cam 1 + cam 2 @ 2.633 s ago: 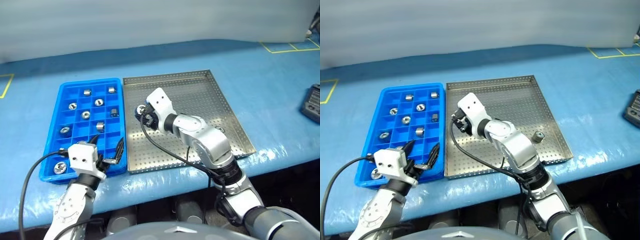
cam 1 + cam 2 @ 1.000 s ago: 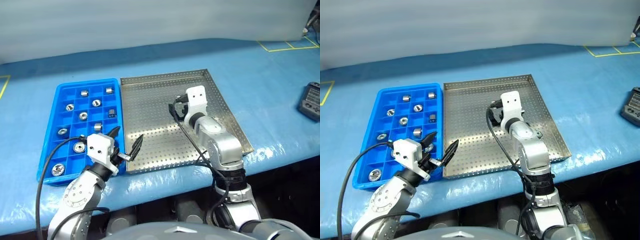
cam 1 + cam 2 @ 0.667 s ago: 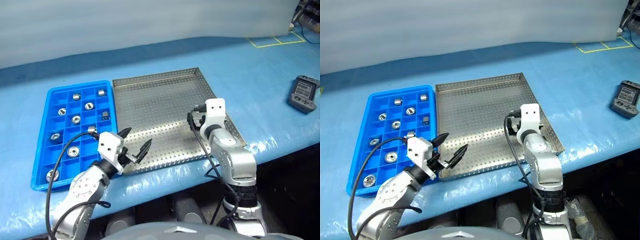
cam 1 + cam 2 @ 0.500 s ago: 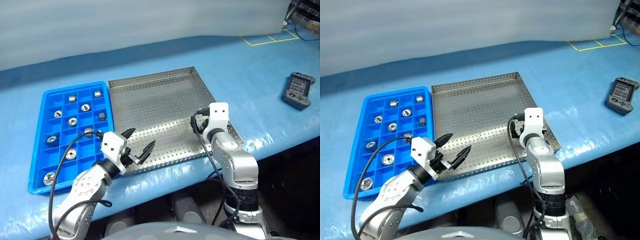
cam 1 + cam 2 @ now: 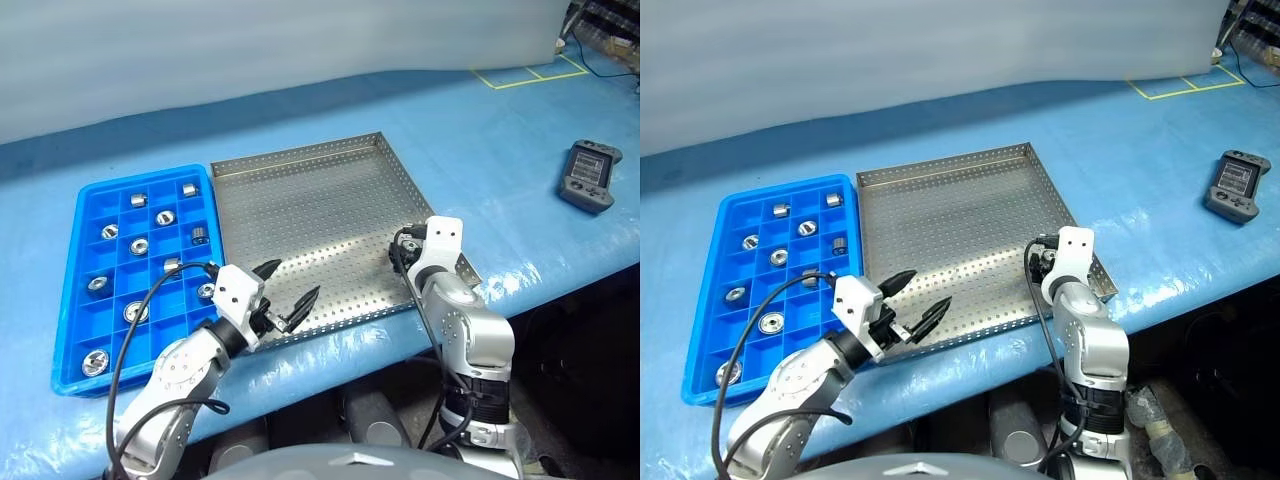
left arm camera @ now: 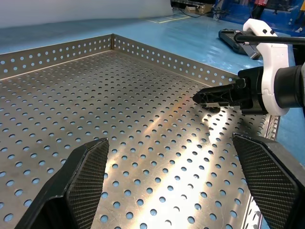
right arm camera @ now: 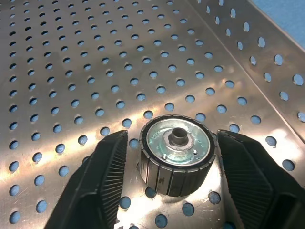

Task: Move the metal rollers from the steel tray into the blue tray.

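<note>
The steel tray [image 5: 300, 200] lay square on the blue worktop [image 5: 480, 150], its low perforated rim standing up all round. Most of its floor was bare, which left wide free room between the two arms. The blue tray [image 5: 75, 290] sat just beside it on the robot's left, long edges nearly touching. Several metal rollers [image 5: 137, 246] rested in separate compartments of the blue tray, some upright and some on their sides.

One metal roller [image 7: 176, 152] was left in the steel tray, standing upright with its central hole facing up, near the right-hand rim and the front corner. The right hand [image 7: 167, 167] sat low over that corner, pointing forward and down. Its two black fingers [image 7: 102, 183] stood on either side of the roller, close to its ribbed wall; I could not tell whether they had touched it.

The left hand [image 5: 285, 295] hung over the front edge of the steel tray, roughly level and pointing across towards the right arm. Its fingers [image 6: 81, 176] were spread wide and held nothing.

A dark handheld controller [image 5: 590, 175] lay on the worktop well apart to the right.
</note>
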`<state>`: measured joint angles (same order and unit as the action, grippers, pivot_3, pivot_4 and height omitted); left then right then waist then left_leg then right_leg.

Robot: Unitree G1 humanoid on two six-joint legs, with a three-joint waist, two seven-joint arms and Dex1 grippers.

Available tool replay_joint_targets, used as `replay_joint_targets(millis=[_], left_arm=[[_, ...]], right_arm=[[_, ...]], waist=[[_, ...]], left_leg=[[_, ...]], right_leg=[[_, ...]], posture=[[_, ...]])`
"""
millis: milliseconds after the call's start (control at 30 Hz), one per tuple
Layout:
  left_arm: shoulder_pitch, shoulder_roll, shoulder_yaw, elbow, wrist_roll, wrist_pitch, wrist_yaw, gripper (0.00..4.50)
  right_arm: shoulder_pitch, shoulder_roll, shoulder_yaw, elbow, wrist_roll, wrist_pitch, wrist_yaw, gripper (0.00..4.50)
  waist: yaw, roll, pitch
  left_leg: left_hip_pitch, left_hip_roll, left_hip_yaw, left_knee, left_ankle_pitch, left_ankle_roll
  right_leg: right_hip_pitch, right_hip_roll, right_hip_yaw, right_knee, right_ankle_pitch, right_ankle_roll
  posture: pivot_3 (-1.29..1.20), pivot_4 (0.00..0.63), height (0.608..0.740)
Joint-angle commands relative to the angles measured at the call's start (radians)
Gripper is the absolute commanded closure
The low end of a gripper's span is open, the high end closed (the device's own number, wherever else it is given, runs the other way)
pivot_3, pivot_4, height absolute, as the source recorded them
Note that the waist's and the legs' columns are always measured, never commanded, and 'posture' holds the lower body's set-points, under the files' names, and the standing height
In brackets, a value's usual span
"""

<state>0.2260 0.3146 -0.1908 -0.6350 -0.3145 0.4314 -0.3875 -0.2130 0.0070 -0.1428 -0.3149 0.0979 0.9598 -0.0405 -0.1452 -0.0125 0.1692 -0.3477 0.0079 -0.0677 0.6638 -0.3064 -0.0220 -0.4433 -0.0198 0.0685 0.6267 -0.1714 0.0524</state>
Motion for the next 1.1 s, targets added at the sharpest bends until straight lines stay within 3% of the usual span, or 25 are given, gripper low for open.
replay_joint_targets(millis=[33, 67, 367, 533, 800, 1100], left_arm=[[0.008, -0.008, -0.005, -0.013, 0.011, -0.017, 0.011, 0.0], [0.01, -0.009, -0.004, -0.014, 0.012, -0.018, 0.014, 0.0], [0.083, -0.018, 0.023, -0.05, 0.017, -0.039, 0.052, 0.0], [0.151, -0.022, 0.067, -0.091, 0.032, -0.064, 0.086, 0.0], [0.285, -0.063, 0.13, -0.172, 0.059, -0.111, 0.172, 0.0], [0.531, -0.185, 0.175, -0.276, 0.125, -0.249, 0.287, 0.0]], right_arm=[[-0.016, -0.009, 0.039, -0.039, 0.002, 0.018, 0.009, 2.59], [-0.018, -0.01, 0.047, -0.043, 0.004, 0.025, 0.011, 2.81], [-0.141, -0.058, 0.121, -0.108, 0.097, 0.155, 0.141, 2.81], [-0.245, -0.086, 0.233, -0.079, 0.133, 0.163, 0.229, 2.81], [-0.38, -0.079, 0.411, 0.057, 0.137, 0.047, 0.358, 2.81], [-0.484, 0.002, 0.609, 0.202, 0.134, -0.124, 0.536, 2.81]], waist=[[0.001, 0.0, 0.0], [0.001, 0.0, 0.0], [0.019, 0.0, 0.0], [0.039, 0.0, 0.0], [0.114, -0.001, 0.0], [0.196, -0.002, 0.001]], left_leg=[[0.0, 0.0, 0.0, 0.0, 0.0, 0.0], [0.0, 0.0, 0.0, 0.0, 0.0, 0.0], [0.001, 0.0, 0.0, 0.0, 0.0, 0.0], [0.001, 0.0, -0.001, -0.001, 0.0, 0.0], [0.001, 0.0, -0.001, -0.002, 0.0, 0.0], [-0.001, 0.001, -0.006, -0.002, 0.0, 0.0]], right_leg=[[0.0, 0.0, 0.0, 0.0, 0.0, 0.0], [0.0, 0.0, 0.0, 0.0, 0.0, 0.0], [0.0, 0.0, 0.0, 0.0, 0.0, 0.0], [0.0, 0.0, -0.001, 0.0, 0.0, 0.0], [0.0, 0.0, -0.002, 0.0, 0.0, 0.0], [-0.001, 0.0, -0.007, -0.001, -0.002, -0.003]], posture=[[-0.11, 0.15, 0.74], [-0.1, 0.15, 0.74], [-0.02, 0.15, 0.74], [0.06, 0.15, 0.74], [0.24, 0.15, 0.74], [0.43, 0.15, 0.74]])
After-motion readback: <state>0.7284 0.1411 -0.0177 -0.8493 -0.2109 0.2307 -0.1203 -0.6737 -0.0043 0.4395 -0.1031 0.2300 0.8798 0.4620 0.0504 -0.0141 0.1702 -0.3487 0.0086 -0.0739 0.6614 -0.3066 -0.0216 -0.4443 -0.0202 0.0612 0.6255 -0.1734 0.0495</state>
